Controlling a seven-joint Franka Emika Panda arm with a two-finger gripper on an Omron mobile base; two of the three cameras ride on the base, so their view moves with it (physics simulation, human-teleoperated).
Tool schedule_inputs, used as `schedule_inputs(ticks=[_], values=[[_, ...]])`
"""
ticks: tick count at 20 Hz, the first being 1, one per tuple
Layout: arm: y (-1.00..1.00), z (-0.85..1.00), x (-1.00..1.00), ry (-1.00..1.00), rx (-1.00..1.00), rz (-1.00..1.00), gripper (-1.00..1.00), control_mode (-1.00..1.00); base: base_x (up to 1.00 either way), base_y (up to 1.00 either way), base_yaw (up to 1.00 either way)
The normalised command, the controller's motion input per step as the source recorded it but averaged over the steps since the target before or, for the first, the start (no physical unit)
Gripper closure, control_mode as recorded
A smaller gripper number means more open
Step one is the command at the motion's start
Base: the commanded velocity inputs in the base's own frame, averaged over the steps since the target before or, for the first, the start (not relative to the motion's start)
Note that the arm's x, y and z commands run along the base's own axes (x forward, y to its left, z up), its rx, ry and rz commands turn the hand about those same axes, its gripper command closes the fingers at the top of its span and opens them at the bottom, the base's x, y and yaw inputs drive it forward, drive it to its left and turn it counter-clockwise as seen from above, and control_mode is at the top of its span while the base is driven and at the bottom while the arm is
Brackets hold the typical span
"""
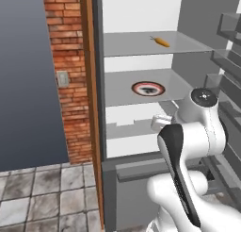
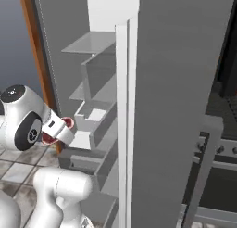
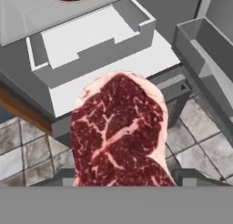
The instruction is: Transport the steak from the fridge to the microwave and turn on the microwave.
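Already out of the open fridge (image 1: 141, 56), upper frame, I hold the steak (image 3: 119, 132) between my fingers (image 3: 191, 176) at lower centre of the hand view. It looks limp and slick; gripping across its lower edge seems safest.

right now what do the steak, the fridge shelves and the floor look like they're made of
Steak: raw meat, dark red with whitish marbling and a pale fat rim.
Fridge shelves: clear glass or plastic, see-through grey.
Floor: grey stone-look tiles, mottled, with dark grout lines.
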Motion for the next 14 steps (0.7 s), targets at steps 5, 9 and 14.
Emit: schedule_inputs(ticks=[5, 9, 14], values=[[0.0, 0.0, 0.0, 0.0, 0.0, 0.0, 1.0, 1.0, -0.09, 0.48, 0.0], [0.0, 0.0, 0.0, 0.0, 0.0, 0.0, 1.0, 1.0, -0.25, 0.34, -0.01], [0.0, 0.0, 0.0, 0.0, 0.0, 0.0, 1.0, 1.0, -0.4, 0.17, -0.11]])
